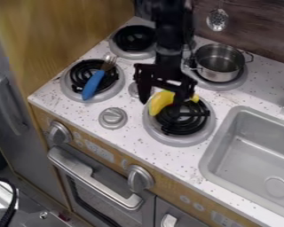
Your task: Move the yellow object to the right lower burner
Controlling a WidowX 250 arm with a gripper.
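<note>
Arm and pincer: the black arm comes in over the back edge of the white speckled countertop [129, 133] and hangs down between the burners. The black gripper [164, 95] is released, its two fingers standing wide apart, one at each side of the near part of a yellow banana-shaped object [161, 102].

Task object: the yellow object is at the right lower burner [179, 140], the one near the counter's front edge. It lies across that side of the burner facing the back edge, partly over the black coil. One end curves down toward the front edge; the other shows beyond the right-hand finger. Whether it bears fully on the coil cannot be told.

Other items: a fork with a blue handle [92, 85] lies slantwise on the burner near the counter's front left corner [69, 88], tines toward the back edge. A second burner [132, 54] sits by the back left corner. A steel pot [219, 63] with wire handles stands upright on the burner nearer the back edge. The grey sink [245, 164] is set in the counter's right portion. A grey knob [113, 118] sits near the front edge, between the two front burners.
</note>
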